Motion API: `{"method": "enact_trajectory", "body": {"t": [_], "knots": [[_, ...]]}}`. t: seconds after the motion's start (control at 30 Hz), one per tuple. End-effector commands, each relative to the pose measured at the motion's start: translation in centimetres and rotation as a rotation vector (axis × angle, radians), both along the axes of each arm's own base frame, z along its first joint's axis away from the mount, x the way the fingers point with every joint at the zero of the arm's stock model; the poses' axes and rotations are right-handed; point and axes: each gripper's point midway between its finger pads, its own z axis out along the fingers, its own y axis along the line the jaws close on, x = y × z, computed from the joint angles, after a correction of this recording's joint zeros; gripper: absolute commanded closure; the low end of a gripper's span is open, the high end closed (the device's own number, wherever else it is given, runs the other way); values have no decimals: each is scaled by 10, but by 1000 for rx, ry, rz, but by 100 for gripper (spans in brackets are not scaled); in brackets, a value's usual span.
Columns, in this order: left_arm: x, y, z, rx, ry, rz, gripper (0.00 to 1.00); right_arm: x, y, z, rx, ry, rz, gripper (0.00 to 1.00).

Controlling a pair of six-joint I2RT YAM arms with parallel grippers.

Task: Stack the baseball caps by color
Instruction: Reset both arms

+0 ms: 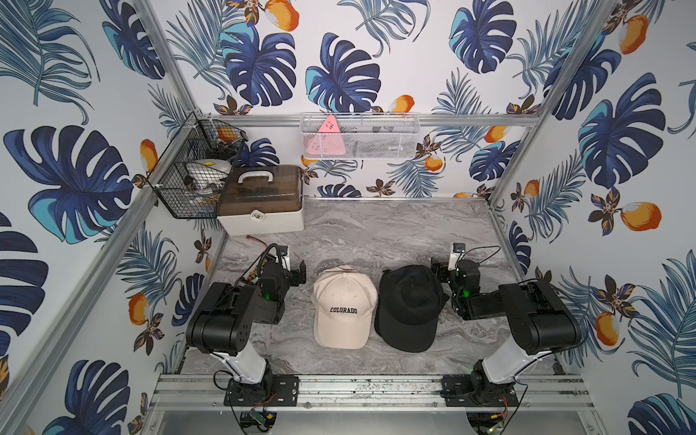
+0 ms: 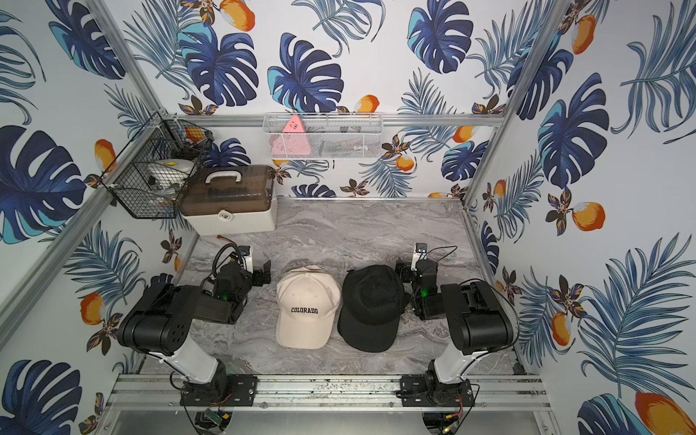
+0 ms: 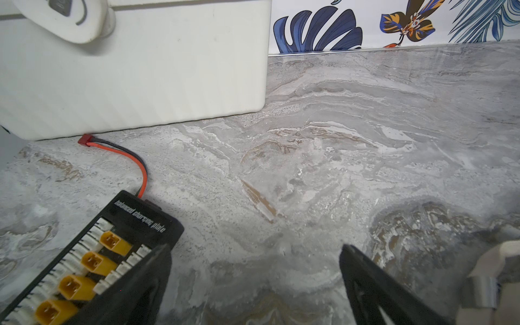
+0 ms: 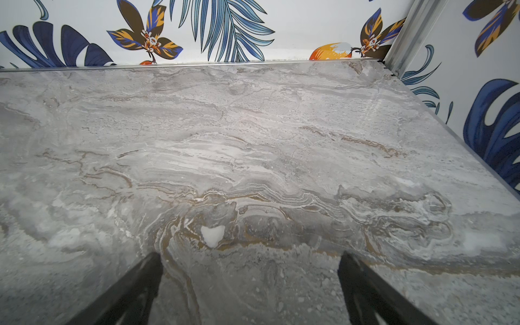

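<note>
Lying on counter [image 1: 376, 233]: cream cap [image 1: 344, 305] [image 2: 307, 305] with black "COLORADO" lettering and black cap [image 1: 408, 307] [image 2: 371, 307], side by side, edges touching, brims toward the near rail, seen in both top views.
Cream cap detail: extra cream edge peeking out behind the crown; count of layers underneath impossible to tell.
Black cap detail: plain, bulky crown on top; layers underneath impossible to tell.
Left pincer [image 1: 297, 275]: apart, holding nothing, low over the counter just beside the cream cap's back; only bare marble between the fingers [image 3: 371, 287].
Right pincer [image 1: 438, 269]: apart, holding nothing, just beside the black cap's back; only bare marble between the fingers [image 4: 146, 270].
Cap strap [image 3: 484, 284]: cream, with a metal clasp, near one left finger.
Charging plate [image 3: 92, 267]: black with yellow plugs, beside the other left finger; red-and-black wire [image 3: 135, 166] running to the foot of the white box [image 1: 260, 211].
White box: brown lid, white handle, far left corner of the counter.
Walls: black wire basket [image 1: 188, 177] on the left, white mesh basket [image 1: 359, 135] at the back with a pink triangle [image 1: 329, 126] inside.
</note>
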Motion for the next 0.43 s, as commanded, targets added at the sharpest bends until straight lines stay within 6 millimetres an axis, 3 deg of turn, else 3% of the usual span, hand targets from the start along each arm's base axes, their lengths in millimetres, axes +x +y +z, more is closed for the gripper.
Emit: {"method": "enact_trajectory", "body": {"t": [0.0,0.4], "knots": [[4,-1,6,3,-24,-8,1,1,-1,0,-6,0,-2,0],[3,-2,7,29,-26,12,1,1,-1,1,-6,1,-3,0]]}}
